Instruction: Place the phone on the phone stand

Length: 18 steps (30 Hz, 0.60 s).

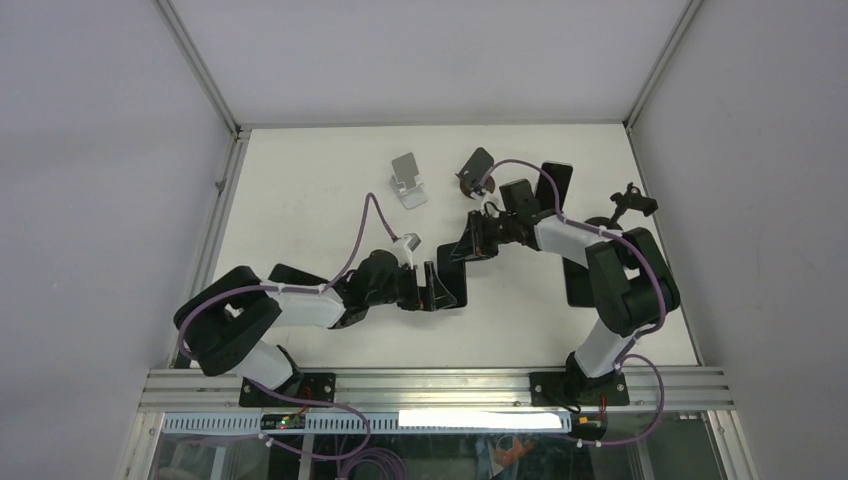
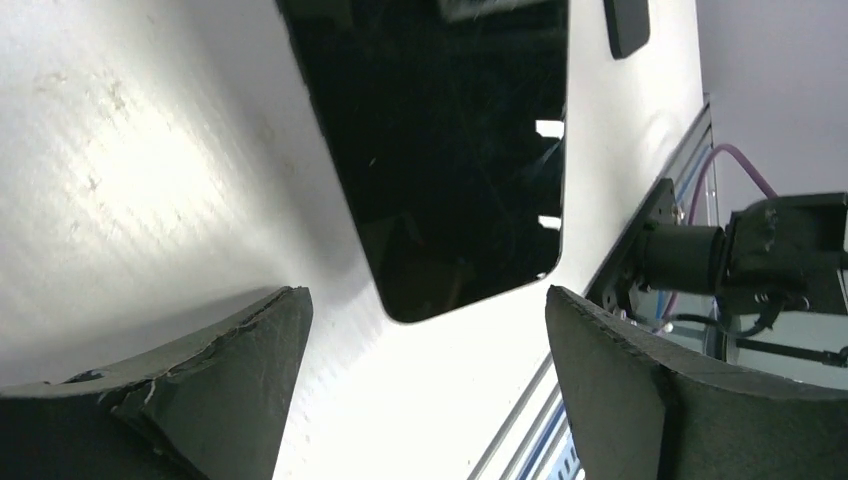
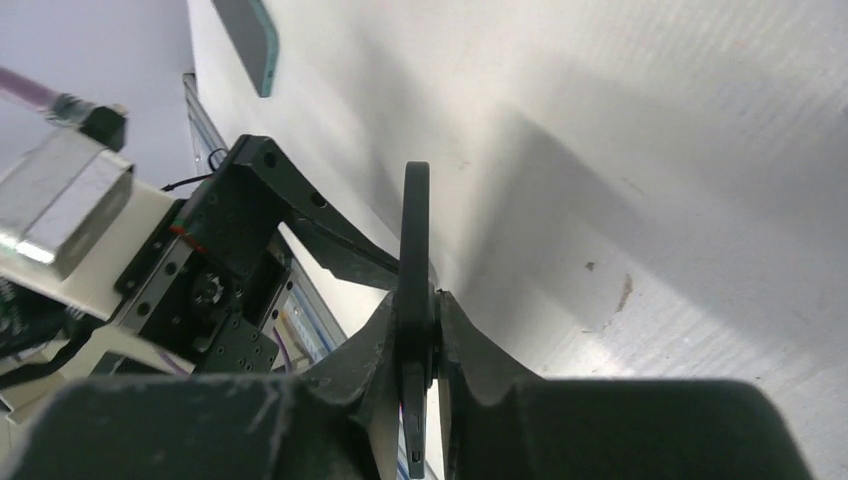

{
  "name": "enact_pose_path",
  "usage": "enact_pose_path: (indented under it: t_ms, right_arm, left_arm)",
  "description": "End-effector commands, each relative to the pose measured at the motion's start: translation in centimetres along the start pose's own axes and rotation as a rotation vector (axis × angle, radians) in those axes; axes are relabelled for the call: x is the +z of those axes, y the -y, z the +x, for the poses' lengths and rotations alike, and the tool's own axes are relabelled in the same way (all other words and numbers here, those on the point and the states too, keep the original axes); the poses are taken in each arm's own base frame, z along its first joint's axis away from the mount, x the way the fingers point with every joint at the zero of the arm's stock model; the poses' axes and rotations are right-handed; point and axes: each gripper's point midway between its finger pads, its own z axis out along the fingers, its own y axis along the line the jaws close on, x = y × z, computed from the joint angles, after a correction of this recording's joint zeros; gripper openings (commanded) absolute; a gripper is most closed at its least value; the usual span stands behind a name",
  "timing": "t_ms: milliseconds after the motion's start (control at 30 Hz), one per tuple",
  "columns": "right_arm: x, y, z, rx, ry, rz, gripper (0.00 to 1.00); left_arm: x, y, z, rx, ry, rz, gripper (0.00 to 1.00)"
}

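Note:
A black phone (image 1: 456, 256) is held with its broad face up just above the table in my right gripper (image 1: 480, 238). In the right wrist view the gripper (image 3: 421, 305) is shut on the thin phone (image 3: 416, 215), seen edge-on. My left gripper (image 1: 443, 292) is open just in front of the phone's lower end. In the left wrist view its dark glass face (image 2: 450, 150) hangs just beyond the open gripper (image 2: 425, 305) and does not touch the fingers. The silver phone stand (image 1: 406, 180) stands at the back, left of centre, apart from both grippers.
A dark stand-like object (image 1: 477, 165) and a second dark phone (image 1: 556, 184) are at the back right. A small black clamp (image 1: 634, 204) sits near the right edge. A flat teal-edged object (image 3: 247, 40) lies on the table. The table's near rail (image 2: 560, 400) is close.

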Motion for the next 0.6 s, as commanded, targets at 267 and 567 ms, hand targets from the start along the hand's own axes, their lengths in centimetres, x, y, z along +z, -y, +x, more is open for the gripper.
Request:
enact_pose_path:
  t_ms: [267,567]
  right_arm:
    - [-8.0,-11.0,-2.6,-0.367,0.09,-0.449,0.0]
    - [-11.4,-14.4,-1.0,-0.519,0.093,-0.595,0.0]
  left_arm:
    - [-6.0,7.5,-4.1,0.163,0.256,0.365,0.94]
    - [-6.0,12.3,-5.7,0.135,0.261,0.597,0.75]
